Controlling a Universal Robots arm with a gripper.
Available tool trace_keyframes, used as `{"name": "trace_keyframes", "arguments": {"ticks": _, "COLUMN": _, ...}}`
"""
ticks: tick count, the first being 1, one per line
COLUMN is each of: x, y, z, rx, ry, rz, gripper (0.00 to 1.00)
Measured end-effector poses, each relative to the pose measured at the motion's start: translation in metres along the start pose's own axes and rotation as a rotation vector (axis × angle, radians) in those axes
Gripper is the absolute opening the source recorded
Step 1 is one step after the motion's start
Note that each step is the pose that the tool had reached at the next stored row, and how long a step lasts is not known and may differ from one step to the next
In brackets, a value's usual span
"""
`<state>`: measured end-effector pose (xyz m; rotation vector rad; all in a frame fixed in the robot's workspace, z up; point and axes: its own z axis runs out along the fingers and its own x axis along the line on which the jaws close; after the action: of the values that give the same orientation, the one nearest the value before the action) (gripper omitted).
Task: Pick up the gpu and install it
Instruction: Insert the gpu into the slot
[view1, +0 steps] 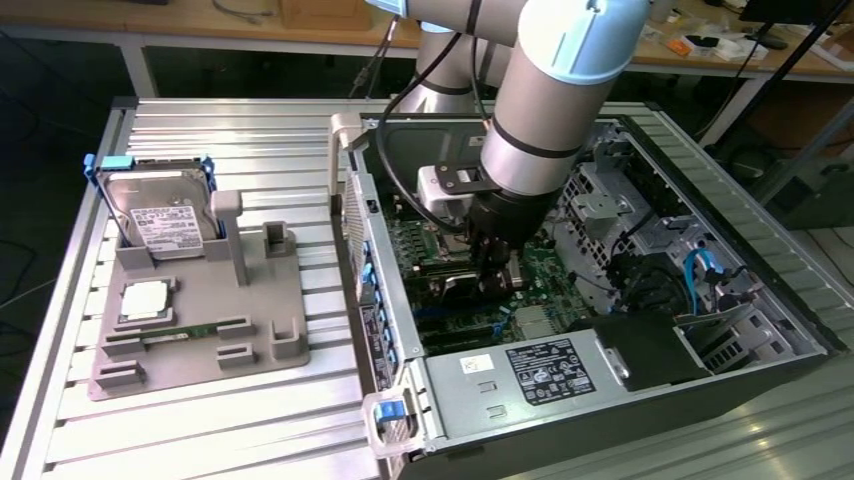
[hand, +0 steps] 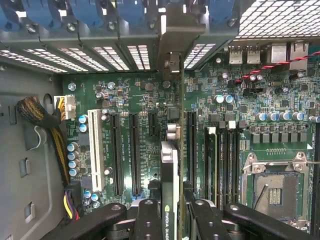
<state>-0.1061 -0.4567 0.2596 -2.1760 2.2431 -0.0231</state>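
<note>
Holding the gpu (hand: 169, 185) on edge between its two fingers, the gripper (hand: 170, 220) sits at the bottom centre of the wrist picture, closed narrow on the thin card. The card runs from the fingers straight up the middle of the frame, and its long axis is parallel to the black expansion slots (hand: 134, 152) of the green motherboard (hand: 220, 130). It stands over the gap between those slots and the next black slot (hand: 190, 150), so I judge it is lined up with a slot there, but I cannot tell if its lower edge already touches. Its far end points to the metal bracket (hand: 172, 30) at the top centre, by the case's rear wall. In the exterior view, the gripper (view1: 497, 262) is at the centre of the frame, reaching down inside the open computer case (view1: 747, 250). On the exterior view's left, the hard drive (view1: 163, 215) stands in the grey holder (view1: 200, 355), well apart from the arm.
</note>
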Motion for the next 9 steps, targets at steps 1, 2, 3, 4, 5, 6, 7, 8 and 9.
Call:
{"name": "trace_keyframes", "arguments": {"ticks": 1, "x": 0.0, "y": -0.0001, "z": 0.0, "rx": -0.0012, "ry": -0.0004, "rz": 0.0, "gripper": 0.27}}
{"name": "trace_keyframes", "arguments": {"ticks": 2, "x": 0.0, "y": -0.0002, "z": 0.0, "rx": -0.002, "ry": -0.0007, "rz": 0.0, "gripper": 0.27}}
{"name": "trace_keyframes", "arguments": {"ticks": 3, "x": 0.0, "y": -0.0002, "z": 0.0, "rx": -0.0024, "ry": -0.0009, "rz": 0.0, "gripper": 0.27}}
{"name": "trace_keyframes", "arguments": {"ticks": 4, "x": 0.0, "y": -0.0002, "z": 0.0, "rx": -0.0025, "ry": -0.0011, "rz": 0.0, "gripper": 0.27}}
{"name": "trace_keyframes", "arguments": {"ticks": 5, "x": 0.0, "y": -0.0002, "z": 0.0, "rx": -0.0025, "ry": -0.0011, "rz": 0.0, "gripper": 0.27}}
{"name": "trace_keyframes", "arguments": {"ticks": 6, "x": 0.0, "y": -0.0001, "z": 0.0, "rx": -0.0025, "ry": -0.0011, "rz": 0.0, "gripper": 0.27}}
{"name": "trace_keyframes", "arguments": {"ticks": 7, "x": 0.0, "y": -0.0001, "z": 0.0, "rx": -0.0025, "ry": -0.0012, "rz": 0.0, "gripper": 0.27}}
{"name": "trace_keyframes", "arguments": {"ticks": 8, "x": 0.0, "y": 0.0, "z": 0.0, "rx": -0.0024, "ry": -0.0012, "rz": 0.0, "gripper": 0.27}}
{"name": "trace_keyframes", "arguments": {"ticks": 9, "x": 0.0001, "y": 0.0003, "z": 0.0, "rx": -0.0021, "ry": -0.0012, "rz": 0.0, "gripper": 0.27}}
